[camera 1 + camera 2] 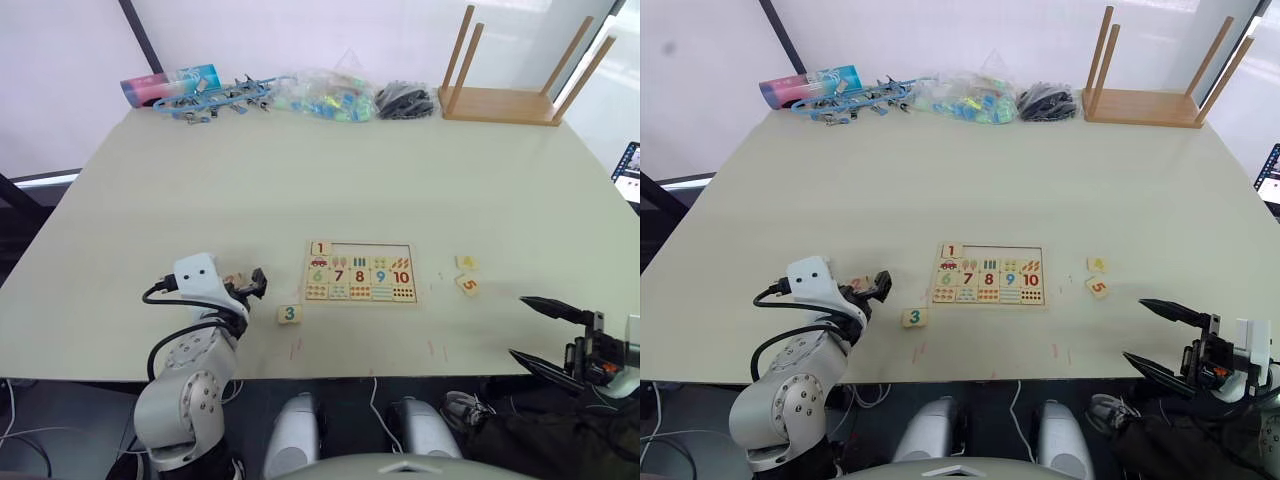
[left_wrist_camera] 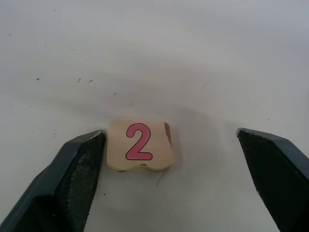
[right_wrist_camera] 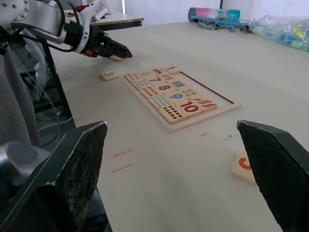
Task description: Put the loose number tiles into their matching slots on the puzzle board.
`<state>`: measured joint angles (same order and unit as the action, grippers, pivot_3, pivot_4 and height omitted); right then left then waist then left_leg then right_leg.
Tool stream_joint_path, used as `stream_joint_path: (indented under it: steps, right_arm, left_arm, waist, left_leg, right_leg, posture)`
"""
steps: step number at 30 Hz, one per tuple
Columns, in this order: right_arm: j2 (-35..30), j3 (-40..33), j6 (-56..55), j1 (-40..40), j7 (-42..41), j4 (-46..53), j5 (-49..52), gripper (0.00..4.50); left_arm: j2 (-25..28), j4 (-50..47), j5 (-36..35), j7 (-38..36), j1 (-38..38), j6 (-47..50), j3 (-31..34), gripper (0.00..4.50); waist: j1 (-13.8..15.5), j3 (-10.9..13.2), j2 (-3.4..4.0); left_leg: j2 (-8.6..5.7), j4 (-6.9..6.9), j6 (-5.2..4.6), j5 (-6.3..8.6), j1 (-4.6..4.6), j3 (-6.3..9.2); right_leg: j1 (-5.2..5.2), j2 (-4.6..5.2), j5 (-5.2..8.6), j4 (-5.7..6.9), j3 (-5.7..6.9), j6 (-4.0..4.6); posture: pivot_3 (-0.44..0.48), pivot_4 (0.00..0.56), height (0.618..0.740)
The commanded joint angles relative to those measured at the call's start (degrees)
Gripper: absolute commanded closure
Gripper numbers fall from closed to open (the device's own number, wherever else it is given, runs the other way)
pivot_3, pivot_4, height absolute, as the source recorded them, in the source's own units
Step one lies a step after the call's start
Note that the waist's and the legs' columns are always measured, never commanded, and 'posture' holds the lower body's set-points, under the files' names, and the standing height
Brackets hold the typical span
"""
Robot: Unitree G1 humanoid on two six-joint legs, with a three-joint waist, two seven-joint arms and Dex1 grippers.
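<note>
The puzzle board [image 1: 360, 272] lies flat near the table's front middle. Its two lower rows are filled with pictures and 6 to 10. The red 1 tile [image 1: 320, 248] sits at the board's top left corner, and the slots [image 1: 375, 250] to its right are bare. The pink 2 tile [image 2: 140, 145] lies on the table between the fingers of my open left gripper [image 2: 170, 134], close against one finger [image 2: 77, 169]. The green 3 tile [image 1: 289, 314] rests left of the board. The yellow 4 [image 1: 465, 263] and orange 5 [image 1: 467, 285] lie to its right. My right gripper [image 1: 545, 335] hangs open at the front right, holding nothing.
An upturned wooden stool [image 1: 500, 100] stands at the back right. A blue tube [image 1: 165, 85], blue clips [image 1: 215, 100], a clear bag of coloured pieces [image 1: 325, 98] and a dark bundle [image 1: 405, 100] line the back edge. The table's front edge [image 1: 400, 375] runs just below the grippers.
</note>
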<state>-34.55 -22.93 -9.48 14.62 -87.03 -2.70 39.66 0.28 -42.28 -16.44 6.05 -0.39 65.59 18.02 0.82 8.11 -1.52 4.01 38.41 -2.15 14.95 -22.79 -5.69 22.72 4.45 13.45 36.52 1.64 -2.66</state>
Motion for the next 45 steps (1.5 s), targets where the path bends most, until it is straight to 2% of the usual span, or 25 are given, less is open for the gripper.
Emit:
stream_joint_path:
  steps: [1, 5, 9, 12, 15, 16, 18, 22, 25, 28, 31, 36, 40, 45]
  right_arm:
    - [-0.91, -1.4, -1.07, -0.51, -1.19, 0.35, 0.83, 0.0]
    - [-1.01, -1.25, -1.31, -0.92, -2.33, -0.38, 0.9, 0.0]
    - [-0.69, -0.79, -1.11, -1.29, -2.17, 0.05, 0.91, 0.0]
    - [-0.36, -0.6, -1.03, -1.45, -1.9, 0.44, 0.9, 0.0]
    - [0.02, -0.43, -1.06, -1.44, -1.61, 0.77, 0.82, 0.0]
    - [0.24, -0.35, -1.1, -1.32, -1.48, 0.96, 0.82, 0.0]
    - [0.5, -0.22, -1.15, -1.17, -1.35, 1.12, 0.77, 0.0]
    - [0.78, -0.29, -1.44, -0.8, -1.23, 1.07, 0.58, 0.0]
    - [0.86, -0.47, -1.65, -0.66, -1.06, 1.03, 0.53, 0.0]
    - [1.04, -0.37, -1.79, -0.58, -0.81, 1.23, 0.39, 0.0]
    - [1.18, -0.28, -1.88, -0.53, -0.5, 1.46, 0.34, 0.0]
    - [1.13, -0.39, -2.05, -0.38, -0.16, 1.65, 0.4, 0.0]
    - [1.2, -0.45, -2.11, 0.05, 0.25, 2.12, 0.49, 0.0]
    - [1.32, -0.45, -2.18, 0.41, 0.7, 2.6, 0.52, 0.0]
  left_arm:
    - [2.11, -4.59, -2.07, -2.38, -1.13, 1.37, 0.94, 0.11]
    - [14.68, -5.16, -8.22, -15.84, -1.33, -0.94, 2.98, 0.11]
    - [25.18, 1.48, -11.23, -27.83, -0.71, -7.61, 5.6, 0.11]
    - [34.46, 13.49, -10.72, -40.48, -0.54, -18.65, 6.17, 0.11]
    - [41.37, 26.18, -10.9, -53.62, -0.99, -28.14, 5.01, 0.11]
    - [44.01, 32.23, -10.11, -60.3, -1.73, -33.7, 3.79, 0.11]
    - [47.68, 40.99, -8.45, -69.16, -3.1, -41.08, 1.47, 0.11]
    - [51.61, 58.62, -5.55, -86.82, -9.25, -58.54, -4.1, 0.11]
    - [52.63, 69.93, -2.83, -95.45, -15.96, -67.35, -8.2, 0.11]
    - [53.45, 77.49, -1.61, -98.55, -21.09, -73.73, -13.49, 0.11]
    - [54.56, 84.37, -2.0, -98.55, -26.63, -80.99, -21.13, 0.11]
    - [55.53, 93.13, -3.27, -98.55, -33.8, -87.27, -31.13, 0.11]
    - [54.83, 98.84, -4.01, -98.55, -38.13, -90.44, -35.86, 0.11]
    - [54.38, 100.97, -6.2, -98.55, -39.35, -91.35, -39.3, 0.11]
  waist:
    - [0.02, 0.01, -0.01]
    - [-0.03, 0.03, -0.02]
    - [-0.01, 0.04, 0.11]
    - [0.02, 0.07, 0.16]
    - [-0.03, 0.12, 0.23]
    - [-0.02, 0.13, 0.25]
    - [0.03, 0.13, 0.23]
    - [0.09, 0.15, 0.27]
    - [0.09, 0.14, 0.25]
    - [-0.04, 0.13, 0.23]
    - [0.03, 0.13, 0.23]
    - [0.02, 0.11, 0.19]
    - [0.02, 0.11, 0.19]
    - [0.04, 0.1, 0.2]
  left_leg:
    - [0.0, 0.0, 0.0, 0.0, -0.01, 0.01]
    - [0.05, 0.0, 0.0, 0.0, -0.02, 0.02]
    - [0.09, -0.02, 0.02, 0.01, 0.02, -0.01]
    - [0.13, -0.02, 0.03, 0.01, 0.01, -0.01]
    - [0.17, -0.05, 0.26, 0.15, -0.02, -0.03]
    - [0.16, -0.06, 0.27, 0.15, -0.04, -0.03]
    - [0.16, -0.11, 0.27, 0.16, -0.09, -0.05]
    - [0.19, -0.23, 0.28, 0.16, -0.26, -0.1]
    - [0.18, -0.26, 0.22, 0.15, -0.35, -0.13]
    - [0.16, -0.22, -0.04, 0.04, -0.5, -0.12]
    - [0.07, -0.12, -0.05, 0.04, -0.62, -0.17]
    - [0.1, -0.02, -0.06, 0.03, -0.81, -0.18]
    - [0.09, 0.0, -0.06, 0.03, -0.88, -0.19]
    - [0.1, 0.01, -0.06, 0.03, -0.87, -0.17]
  right_leg:
    - [0.0, 0.01, 0.0, -0.01, 0.01, 0.0]
    - [0.02, -0.03, 0.0, -0.01, 0.03, 0.01]
    - [0.06, 0.0, 0.0, -0.02, 0.03, 0.03]
    - [0.07, 0.05, 0.0, -0.07, 0.07, 0.02]
    - [0.11, 0.1, 0.01, -0.12, 0.1, 0.01]
    - [0.13, 0.11, 0.01, -0.13, 0.11, 0.01]
    - [0.17, 0.14, 0.0, -0.2, 0.12, 0.01]
    - [0.36, 0.17, 0.0, -0.32, 0.18, 0.01]
    - [0.37, 0.23, -0.01, -0.41, 0.22, 0.01]
    - [0.41, 0.19, -0.02, -0.45, 0.3, 0.0]
    - [0.43, 0.09, -0.02, -0.45, 0.44, -0.01]
    - [0.48, 0.06, -0.03, -0.42, 0.54, -0.02]
    - [0.5, 0.04, -0.03, -0.42, 0.54, -0.03]
    - [0.5, 0.04, -0.03, -0.41, 0.55, -0.04]
  posture:
    - [0.0, 0.15, 0.738]
    - [0.0, 0.15, 0.738]
    - [0.0, 0.15, 0.738]
    - [0.0, 0.15, 0.738]
    - [0.0, 0.15, 0.738]
    - [0.0, 0.15, 0.738]
    - [0.0, 0.15, 0.738]
    - [0.0, 0.15, 0.738]
    - [0.0, 0.15, 0.738]
    - [0.0, 0.15, 0.738]
    - [0.0, 0.15, 0.738]
    - [0.0, 0.15, 0.738]
    - [0.0, 0.15, 0.738]
    - [0.0, 0.15, 0.738]
